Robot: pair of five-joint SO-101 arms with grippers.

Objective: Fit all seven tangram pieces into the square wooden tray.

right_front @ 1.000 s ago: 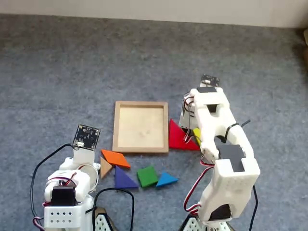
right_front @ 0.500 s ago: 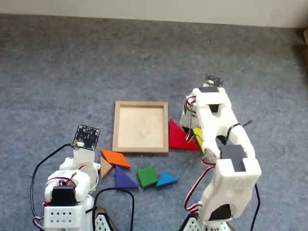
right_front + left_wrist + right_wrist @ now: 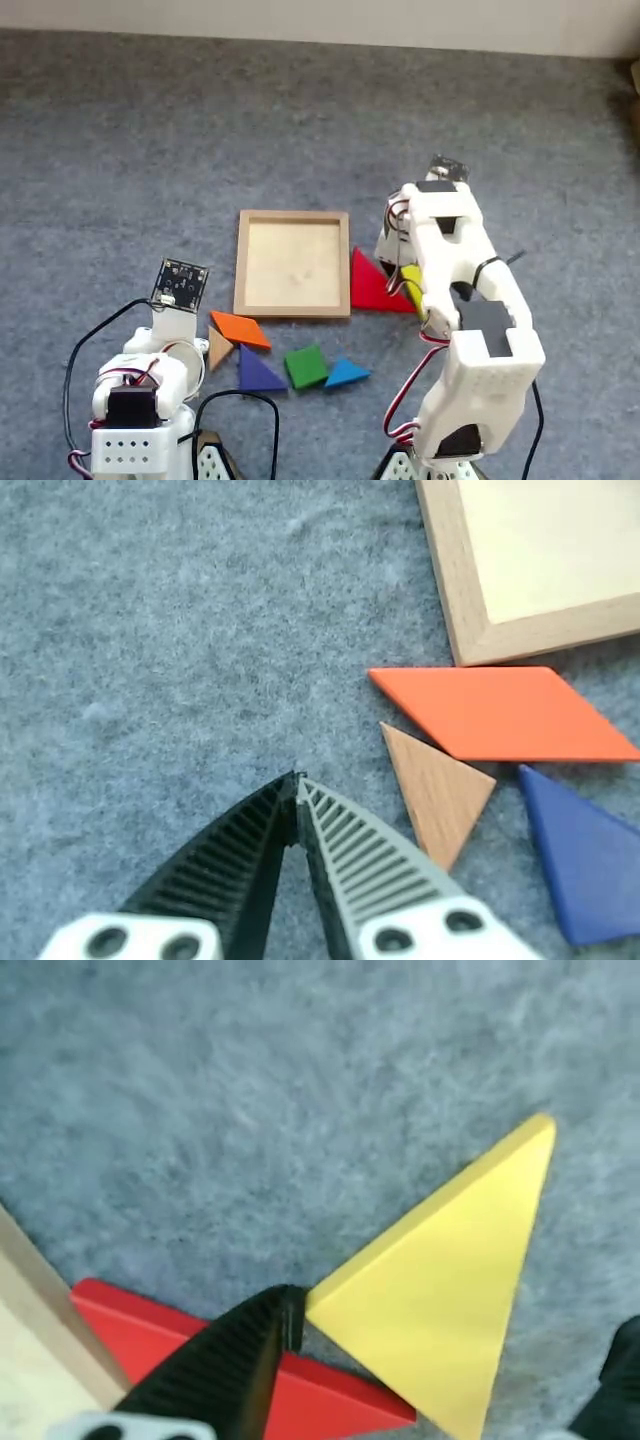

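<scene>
- While grey carpet (image 3: 150, 130) covers the whole table, its widest bare stretch lies beyond the tray, running to a pale strip at the far edge.
- Over the ground just right of the tray leans the right arm (image 3: 455, 260). Its right gripper (image 3: 445, 1360) is at the yellow triangle, open and not gripping it.
- At the near left corner sits the folded left arm (image 3: 150, 380), with the left gripper (image 3: 297, 785) closed on nothing, its tips over carpet.
- Between the arms the square wooden tray (image 3: 293, 214) lies flat, its pale floor fully showing.
- Against the tray's right rim rests the red triangle (image 3: 368, 285).
- Overlapping the red piece's outer edge is the yellow triangle (image 3: 440, 1290), largely under the right arm.
- Just off the tray's near left corner lies the orange parallelogram (image 3: 240, 329).
- Nearer the bases, in a row: dark blue triangle (image 3: 257, 372), green square (image 3: 305, 366), light blue triangle (image 3: 346, 373).
- Just beside the orange piece, the wood-coloured triangle (image 3: 219, 347) is nearest the left gripper.
</scene>
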